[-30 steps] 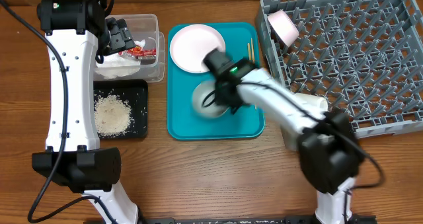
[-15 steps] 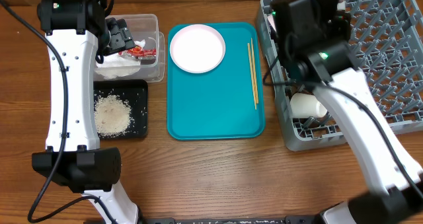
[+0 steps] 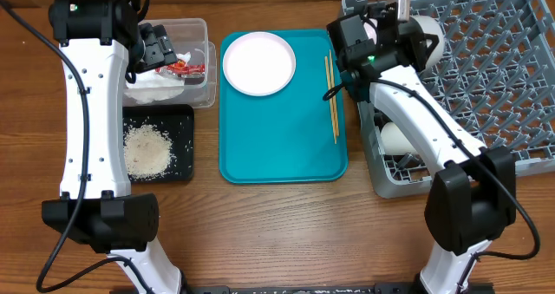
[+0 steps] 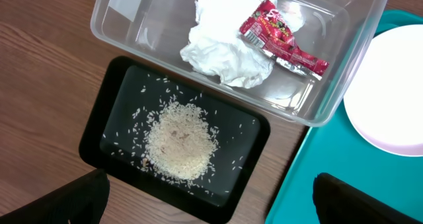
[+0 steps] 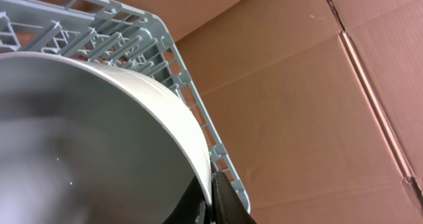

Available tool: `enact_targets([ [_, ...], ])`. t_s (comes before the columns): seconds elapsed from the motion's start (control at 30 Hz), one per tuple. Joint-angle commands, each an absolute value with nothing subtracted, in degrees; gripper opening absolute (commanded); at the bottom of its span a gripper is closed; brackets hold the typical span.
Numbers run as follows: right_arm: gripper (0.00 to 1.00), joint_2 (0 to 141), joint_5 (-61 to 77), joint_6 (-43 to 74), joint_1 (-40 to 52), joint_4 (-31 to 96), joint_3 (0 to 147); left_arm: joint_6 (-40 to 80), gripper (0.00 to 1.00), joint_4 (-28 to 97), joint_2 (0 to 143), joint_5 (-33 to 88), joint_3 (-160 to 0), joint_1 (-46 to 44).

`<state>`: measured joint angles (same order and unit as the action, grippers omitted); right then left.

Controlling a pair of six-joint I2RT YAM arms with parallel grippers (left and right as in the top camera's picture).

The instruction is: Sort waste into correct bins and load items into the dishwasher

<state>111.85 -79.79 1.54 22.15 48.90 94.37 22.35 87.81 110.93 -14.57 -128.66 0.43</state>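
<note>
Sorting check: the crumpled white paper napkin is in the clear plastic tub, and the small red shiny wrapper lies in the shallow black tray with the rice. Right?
No. The left wrist view shows the small red shiny wrapper in the clear plastic tub, on the crumpled white paper napkin; the shallow black tray holds only rice.

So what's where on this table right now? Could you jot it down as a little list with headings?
Clear tub: crumpled napkin and red wrapper inside
Black tray: pile of rice
Teal tray: white plate, chopsticks along its right edge
Dish rack: small cup inside, near the teal tray
Left gripper: open, empty, over the tub
Right gripper: shut on the rim of a white bowl, over the rack's far left corner
</note>
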Motion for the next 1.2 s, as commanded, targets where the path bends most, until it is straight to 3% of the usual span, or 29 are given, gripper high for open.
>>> enact_targets([
  [0.0, 0.04, 112.0, -78.0, 1.5, 22.2, 49.0, 94.1, 22.7, 1.00, 87.8, 111.4, -14.5, -129.0, 0.7],
  [0.4, 0.04, 112.0, -77.9, 1.9, 22.2, 46.5, 85.5, 22.7, 1.00, 87.8, 111.4, -14.5, -129.0, 0.7],
  [1.17, 0.04, 112.0, -74.4, 2.1, 25.9, 44.9, 85.1, 22.7, 1.00, 87.8, 111.4, -14.5, -129.0, 0.7],
])
